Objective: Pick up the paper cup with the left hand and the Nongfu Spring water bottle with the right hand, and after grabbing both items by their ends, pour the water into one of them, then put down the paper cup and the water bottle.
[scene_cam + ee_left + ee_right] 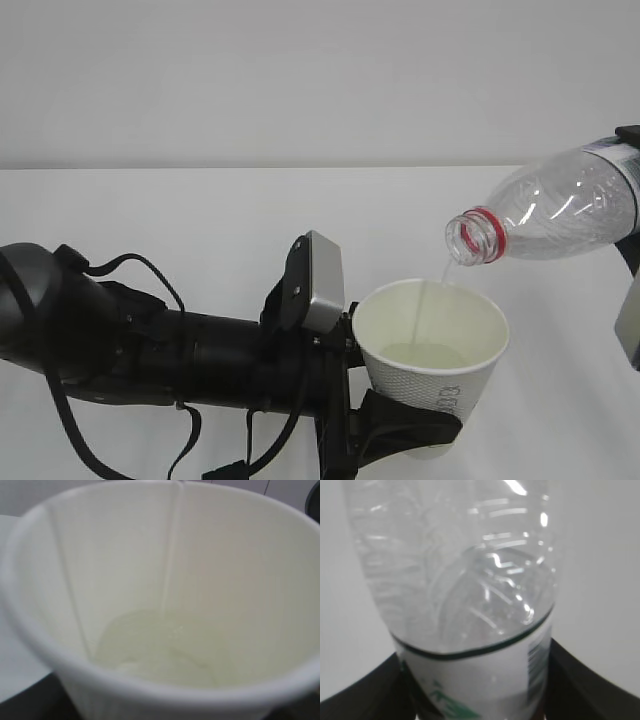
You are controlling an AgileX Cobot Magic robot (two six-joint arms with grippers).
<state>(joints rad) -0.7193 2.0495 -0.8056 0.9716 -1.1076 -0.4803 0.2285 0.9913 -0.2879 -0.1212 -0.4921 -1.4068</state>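
Note:
My left gripper [405, 425] is shut on the lower part of the white paper cup [432, 350] and holds it upright above the table. A black finger [395, 420] wraps its base. The clear Nongfu Spring water bottle [560, 205] lies tilted at the upper right, its red-ringed open mouth [474, 239] over the cup's rim. A thin stream of water [428, 290] falls into the cup, where a shallow pool [160, 650] covers the bottom. In the right wrist view my right gripper [477, 692] is shut on the bottle's labelled end [485, 675], with black fingers [580, 685] on both sides.
The black left arm [150, 350] with loose cables and a grey camera module [322, 282] reaches in from the left. A grey box [630, 335] of the right arm shows at the right edge. The white table [200, 210] runs back to a pale wall.

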